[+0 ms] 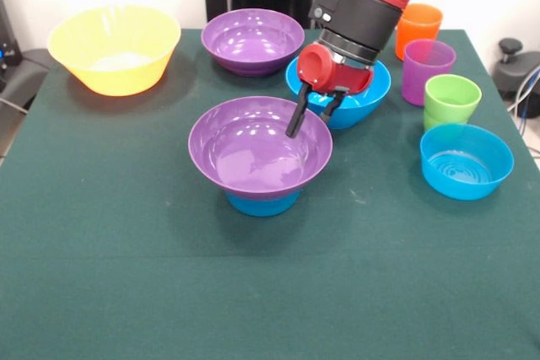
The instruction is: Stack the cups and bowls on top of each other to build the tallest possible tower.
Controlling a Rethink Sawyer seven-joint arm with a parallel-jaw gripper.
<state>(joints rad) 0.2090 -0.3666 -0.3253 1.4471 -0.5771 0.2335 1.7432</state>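
Observation:
The tower stands mid-table: a wide purple bowl (245, 153) sits upright on a small blue bowl (263, 203). My gripper (310, 124) hangs over the purple bowl's far right rim. It is open, with one finger (296, 117) inside the bowl and the other just outside the rim. A large blue bowl (369, 94) lies right behind the gripper. A second purple bowl (253, 40) and a yellow bowl (114, 48) stand at the back. The orange cup (419, 29), purple cup (428, 71) and green cup (451, 99) stand at the right. The light blue cup is out of view.
Another small blue bowl (466, 161) sits at the right, in front of the green cup. The table is covered in dark green cloth (253, 292). The arm (363, 6) comes down from the top and hides part of the large blue bowl.

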